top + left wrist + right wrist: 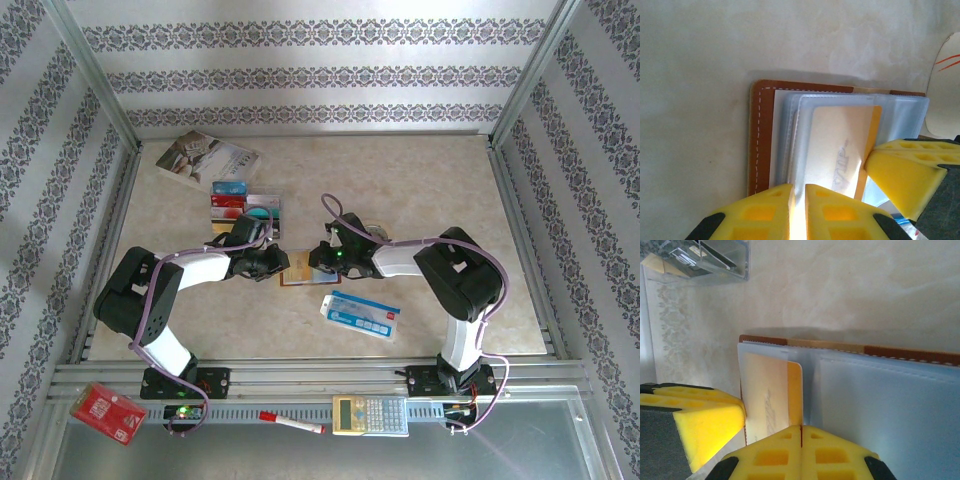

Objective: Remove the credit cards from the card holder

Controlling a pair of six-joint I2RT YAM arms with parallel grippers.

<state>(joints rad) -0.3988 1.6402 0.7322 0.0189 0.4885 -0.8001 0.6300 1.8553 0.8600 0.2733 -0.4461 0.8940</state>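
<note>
Left wrist: one credit card (840, 150), one card holder (761, 140)

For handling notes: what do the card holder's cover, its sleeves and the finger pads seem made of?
Cover: probably leather, matte brown, white stitching. Sleeves: glossy translucent plastic; yellow card shows through. Pads: yellow, perhaps rubber or plastic, moulded pockets.

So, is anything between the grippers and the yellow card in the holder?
Only the clear sleeve, which covers most of the card; one orange edge looks bare. Left gripper and right gripper are at the holder, the left part open, the right closed.
</note>
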